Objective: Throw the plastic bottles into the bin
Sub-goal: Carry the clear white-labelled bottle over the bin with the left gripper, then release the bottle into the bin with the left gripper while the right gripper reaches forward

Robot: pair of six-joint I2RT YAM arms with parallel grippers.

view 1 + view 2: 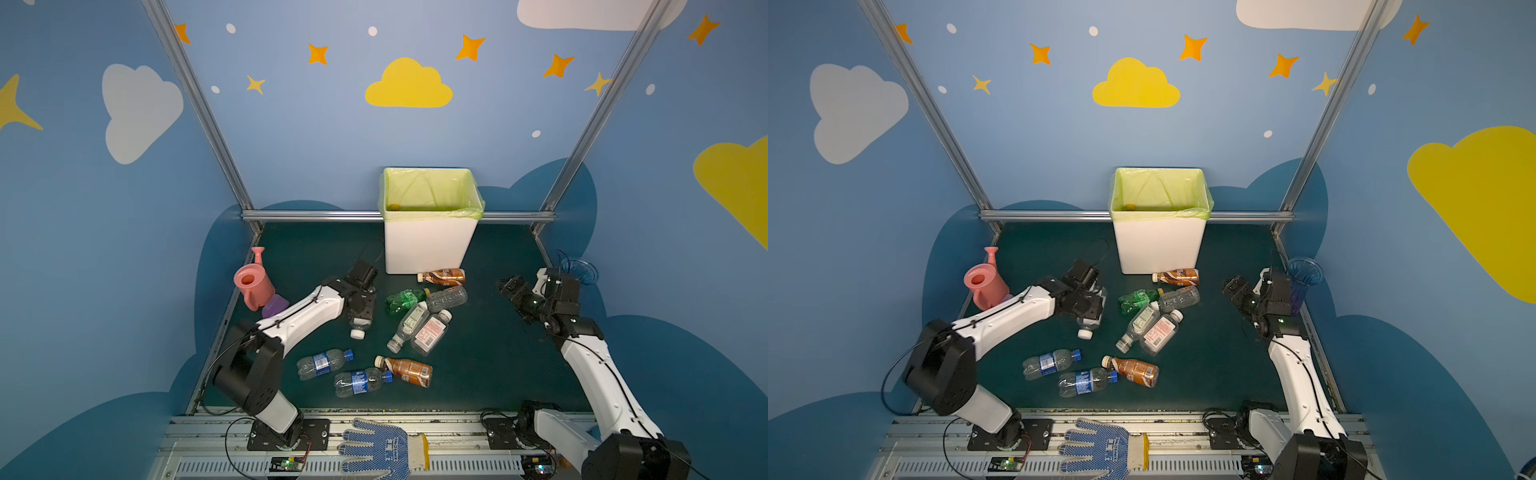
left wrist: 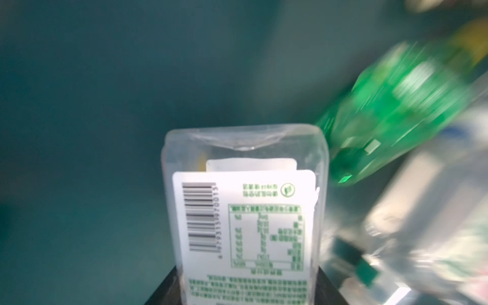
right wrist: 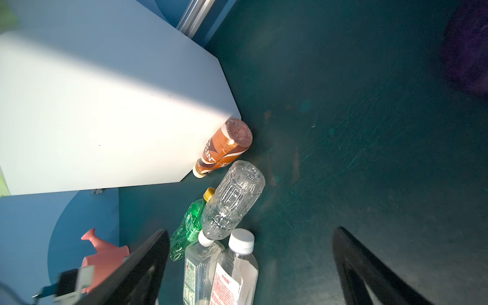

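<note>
Bimanual cell seen from above, over a dark green tabletop (image 1: pixel 490 365). The left claw (image 1: pixel 360 313) grips a clear square-sided bottle (image 1: pixel 357 328) across its body, white cap pointing toward the near edge. In the left wrist view this bottle (image 2: pixel 245 211), with its barcode label, sits sharp between the dark jaws, while the green bottle (image 2: pixel 401 111) beyond it is blurred. The right claw (image 1: pixel 508 286) hangs over the tabletop's right side, jaws wide and holding nothing; its fingers (image 3: pixel 142 264) stand well apart. The white bin (image 1: pixel 430 249), lined with a yellow-green bag, stands upright at the rear centre. A brown bottle (image 1: pixel 442 276) lies touching its base. Near it lie the green bottle, a ribbed clear bottle (image 1: pixel 446 298) and two labelled clear bottles (image 1: pixel 419 330) side by side. Nearer the front lie two blue-labelled water bottles (image 1: pixel 324 363) and a second brown bottle (image 1: pixel 409 371). A pink watering can (image 1: pixel 253 282) stands at the left edge.
</note>
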